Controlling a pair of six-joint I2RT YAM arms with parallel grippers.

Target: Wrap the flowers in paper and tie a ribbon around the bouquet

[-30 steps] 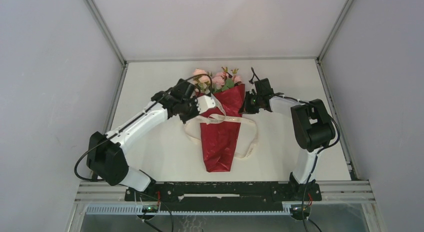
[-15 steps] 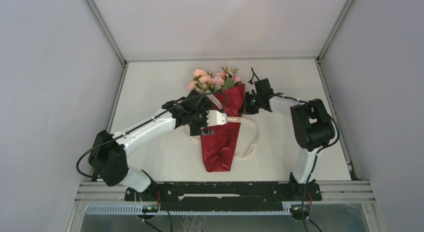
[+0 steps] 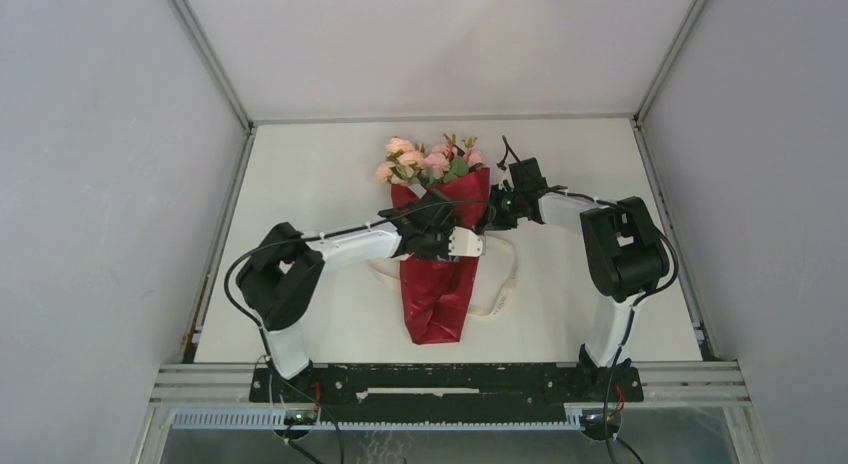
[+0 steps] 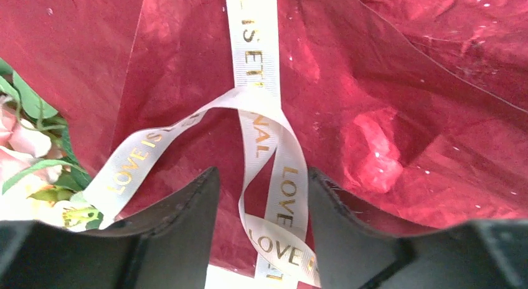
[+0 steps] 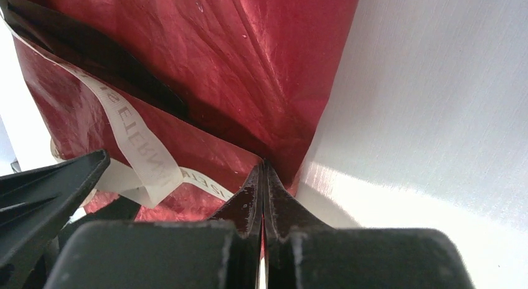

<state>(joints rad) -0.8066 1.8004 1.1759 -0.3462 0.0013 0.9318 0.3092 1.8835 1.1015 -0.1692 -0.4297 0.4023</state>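
The bouquet lies on the table, its pink flowers (image 3: 425,164) at the far end of a cone of red paper (image 3: 436,294). A cream ribbon (image 3: 508,280) crosses the cone and loops off its right side. My left gripper (image 3: 470,245) hovers over the cone's middle. In the left wrist view the left gripper (image 4: 263,177) is open, with a twisted loop of the ribbon (image 4: 258,52) lying loose between its fingers and the flowers (image 4: 25,146) at the left. My right gripper (image 5: 263,167) is shut on the paper's (image 5: 249,58) right edge, and the ribbon (image 5: 134,146) runs past on its left.
The white table (image 3: 300,174) is walled by grey panels on three sides. The right arm's elbow (image 3: 620,244) stands right of the bouquet, and the left arm's elbow (image 3: 280,279) to its left. A black rail (image 3: 440,379) runs along the near edge.
My left gripper has opened and slid right and nearer, from the cone's upper left edge to over its middle. The left elbow swung inward. The right gripper stayed put.
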